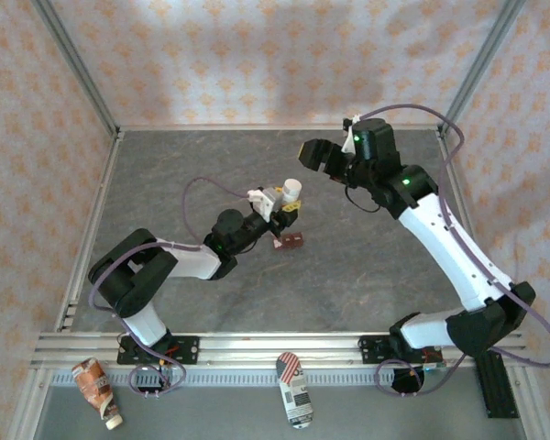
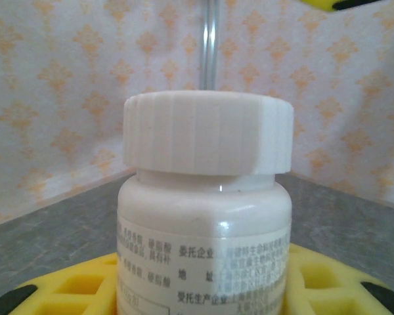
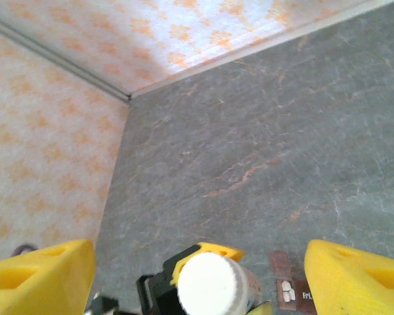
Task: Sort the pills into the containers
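Holding the white bottle (image 1: 292,190) upright mid-frame, the left claw (image 1: 288,205) clamps its body; the right claw (image 1: 313,154) gapes empty just above-right. Best to centre it over the ribbed cap (image 2: 208,133) before closing. The containers (image 1: 291,241) sit on the counter (image 1: 211,165) just below.

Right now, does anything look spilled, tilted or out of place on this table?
Nothing looks spilled. The white bottle stands upright, capped, in the left gripper, and the containers lie flat nearby. A brown tube and a flag-printed pouch lie on the near ledge, off the table.
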Controlling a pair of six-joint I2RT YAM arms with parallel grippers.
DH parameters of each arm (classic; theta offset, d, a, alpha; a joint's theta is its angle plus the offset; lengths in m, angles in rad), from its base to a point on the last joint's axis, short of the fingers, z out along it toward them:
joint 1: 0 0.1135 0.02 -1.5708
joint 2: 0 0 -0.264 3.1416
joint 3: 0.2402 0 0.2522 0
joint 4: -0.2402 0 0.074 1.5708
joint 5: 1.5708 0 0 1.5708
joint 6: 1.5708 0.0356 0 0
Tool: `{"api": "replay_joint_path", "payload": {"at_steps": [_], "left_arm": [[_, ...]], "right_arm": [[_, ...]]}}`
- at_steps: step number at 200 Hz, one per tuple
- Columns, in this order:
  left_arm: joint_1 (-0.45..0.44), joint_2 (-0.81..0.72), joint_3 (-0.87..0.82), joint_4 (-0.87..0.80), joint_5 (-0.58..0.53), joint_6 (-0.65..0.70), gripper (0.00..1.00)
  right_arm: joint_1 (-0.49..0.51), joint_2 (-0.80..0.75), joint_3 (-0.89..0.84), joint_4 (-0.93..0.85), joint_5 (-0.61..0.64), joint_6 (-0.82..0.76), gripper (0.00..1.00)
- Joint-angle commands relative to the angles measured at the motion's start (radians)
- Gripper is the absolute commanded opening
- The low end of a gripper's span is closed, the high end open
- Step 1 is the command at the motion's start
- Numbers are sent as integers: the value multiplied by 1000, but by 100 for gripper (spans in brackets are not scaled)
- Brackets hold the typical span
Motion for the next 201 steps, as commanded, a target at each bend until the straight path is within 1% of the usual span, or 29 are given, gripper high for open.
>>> {"api": "replay_joint_path", "payload": {"at_steps": [1,10,23,37,62,102,144,166,201], "left_arm": [[53,-52,4,61,219,-113,0],[72,-54,11,61,278,-146,0],[91,-58,22,57,347,-182,0],[102,-56,34,56,398,-215,0],[110,-46,53,53,459,-250,0],[111,-31,69,55,492,-273,0],[110,-29,69,54,502,-281,0],[111,-30,71,54,502,-281,0],[111,-35,74,54,494,-280,0]], "right_arm": [[-6,19,41,-97,-132,-195,81],[-6,36,61,-133,-195,-269,80],[-5,58,81,-181,-249,-349,79],[-5,81,107,-226,-260,-397,78],[0,116,140,-260,-262,-421,78],[31,169,172,-281,-254,-436,77],[40,196,183,-281,-249,-435,70],[41,203,186,-282,-250,-431,65],[47,206,174,-280,-255,-415,45]]}}
